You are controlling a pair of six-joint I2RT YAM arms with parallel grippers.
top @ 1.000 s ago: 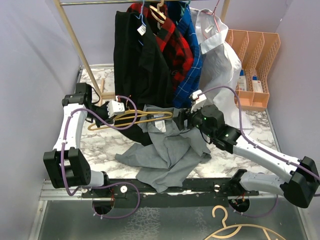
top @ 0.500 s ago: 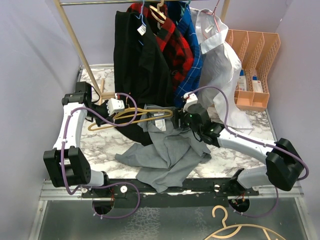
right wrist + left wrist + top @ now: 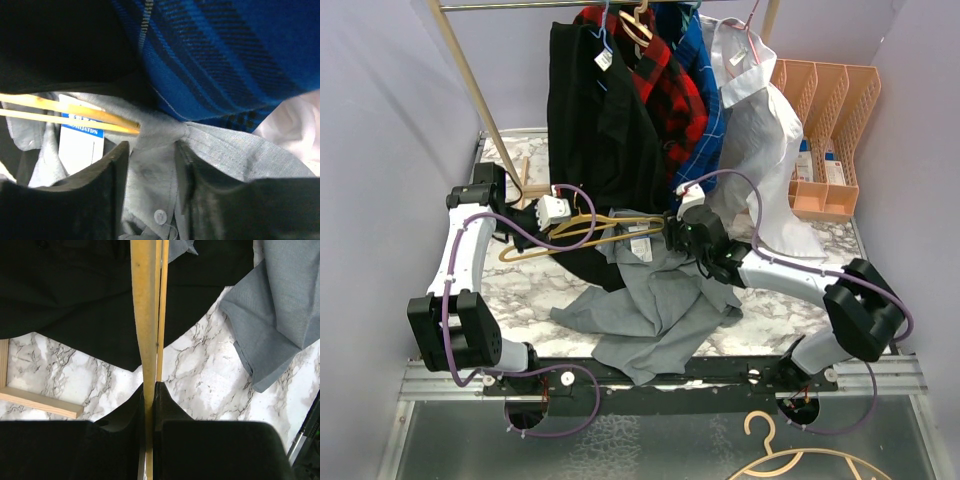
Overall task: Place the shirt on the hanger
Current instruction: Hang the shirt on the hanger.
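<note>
Between L gripper (image 3: 149,390) jaws: hanger (image 3: 145,315) bar, clamped tight. R gripper (image 3: 151,147) part-open, fingers straddling shirt (image 3: 225,150) collar, hanger tip just ahead of them.

On your left, thin yellow-gold hanger (image 3: 145,315), tip under collar of light-grey button-up shirt (image 3: 660,300); black hanging garment (image 3: 590,130) behind both.

At the right gripper (image 3: 151,150) we see the shirt (image 3: 235,150), matt grey woven cloth; just left of it, a paper label (image 3: 80,140); the hanger (image 3: 146,315) in the left gripper (image 3: 150,390) looks matt yellow; beneath it lie a smooth marble-patterned table (image 3: 200,365) and bare pale wood (image 3: 35,402).
</note>
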